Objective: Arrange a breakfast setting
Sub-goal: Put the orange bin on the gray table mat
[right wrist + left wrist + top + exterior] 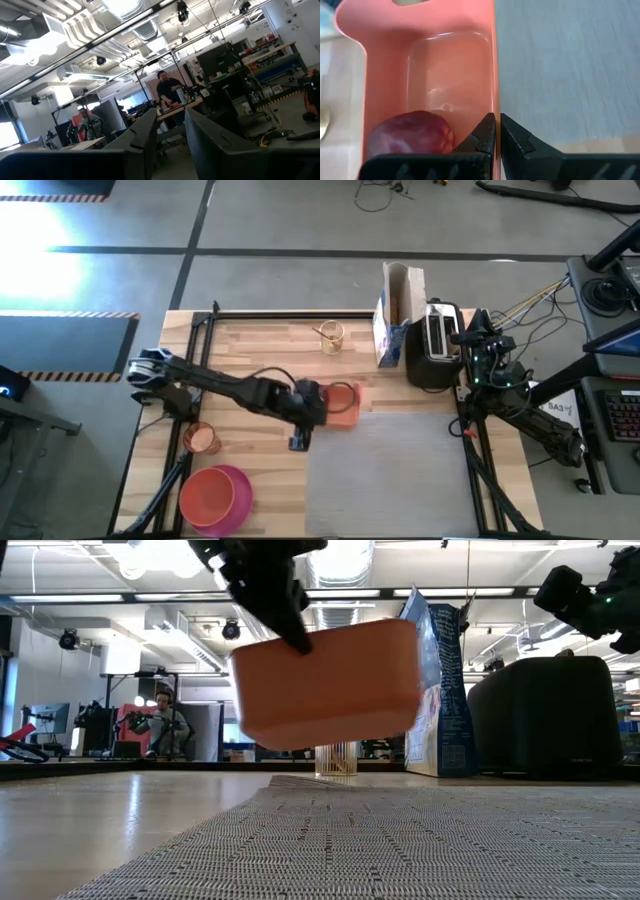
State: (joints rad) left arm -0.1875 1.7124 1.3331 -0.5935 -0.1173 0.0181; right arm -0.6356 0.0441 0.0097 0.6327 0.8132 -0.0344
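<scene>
Left gripper [497,131] clamps the tray [427,75] wall, holding it clear above the placemat's [390,470] bare edge, apple [412,134] inside. Right gripper [169,131] is parted, raised by the toaster [437,340].

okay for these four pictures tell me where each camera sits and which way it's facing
High view: above the table, looking straight down; both arms show.
Low view: at table-top height, looking across the placemat; the left gripper holds the orange tray in the air.
Left wrist view: looks down past its fingers, shut on the tray wall; a red apple lies inside.
Right wrist view: faces the room; own fingers show.
Shared: tray and placemat in the first three.
</scene>
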